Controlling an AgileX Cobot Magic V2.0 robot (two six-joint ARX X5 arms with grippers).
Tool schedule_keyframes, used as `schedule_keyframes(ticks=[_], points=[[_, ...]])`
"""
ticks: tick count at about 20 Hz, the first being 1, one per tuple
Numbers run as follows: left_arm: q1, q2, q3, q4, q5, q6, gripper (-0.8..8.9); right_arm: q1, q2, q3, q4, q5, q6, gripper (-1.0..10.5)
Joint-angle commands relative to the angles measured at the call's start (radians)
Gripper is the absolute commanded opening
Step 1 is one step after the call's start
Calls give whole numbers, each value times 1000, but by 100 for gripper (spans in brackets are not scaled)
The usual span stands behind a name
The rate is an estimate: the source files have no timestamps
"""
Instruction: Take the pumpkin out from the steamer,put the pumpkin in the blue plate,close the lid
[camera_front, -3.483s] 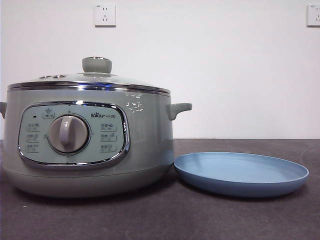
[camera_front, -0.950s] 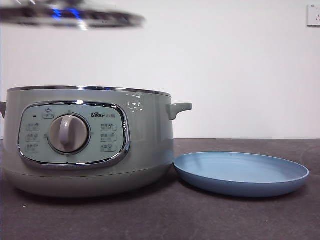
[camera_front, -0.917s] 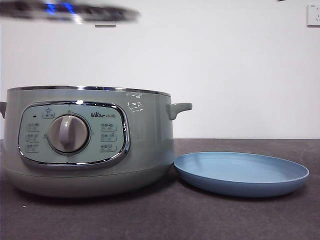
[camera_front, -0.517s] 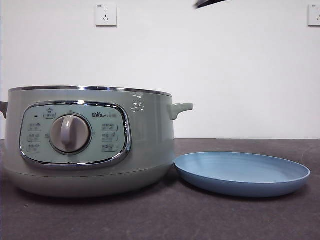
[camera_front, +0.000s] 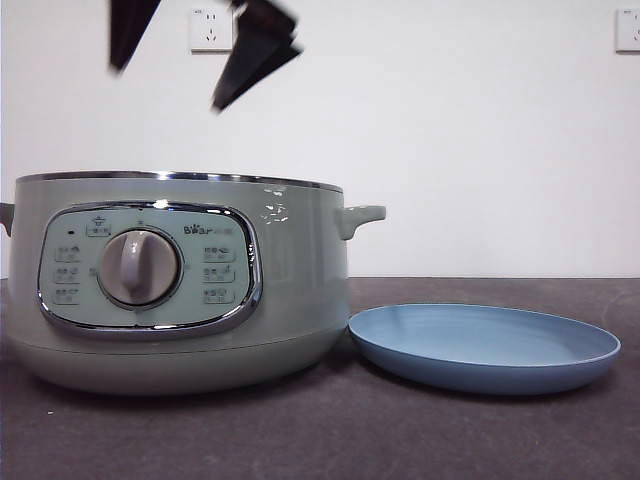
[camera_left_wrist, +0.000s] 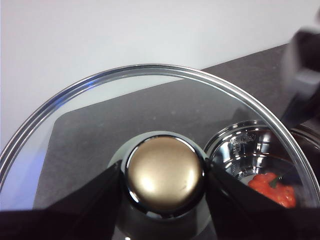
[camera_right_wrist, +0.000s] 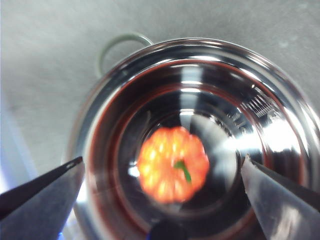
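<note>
Your right pincer (camera_front: 170, 75) has dropped in above the steamer (camera_front: 180, 290), jaws spread over the pumpkin (camera_right_wrist: 173, 163). Your left pincer (camera_left_wrist: 165, 175) pinches the lid (camera_left_wrist: 90, 120) by its knob.

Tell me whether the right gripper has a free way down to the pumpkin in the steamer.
Probably yes. The right gripper hangs open above the steamer, with the pumpkin between its jaws' lines. The left gripper holds the lid off to the side.
</note>
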Motion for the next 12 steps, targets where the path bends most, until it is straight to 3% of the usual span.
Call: schedule_keyframes(ticks=[1, 10, 12], points=[[-1, -12, 11, 43, -6, -10, -9, 14, 80, 0, 6, 8, -23, 638], [-1, -12, 11, 8, -3, -11, -9, -3, 258, 0, 20, 25, -32, 625], [-1, -12, 11, 3, -2, -11, -9, -17, 274, 0, 24, 30, -27, 488]])
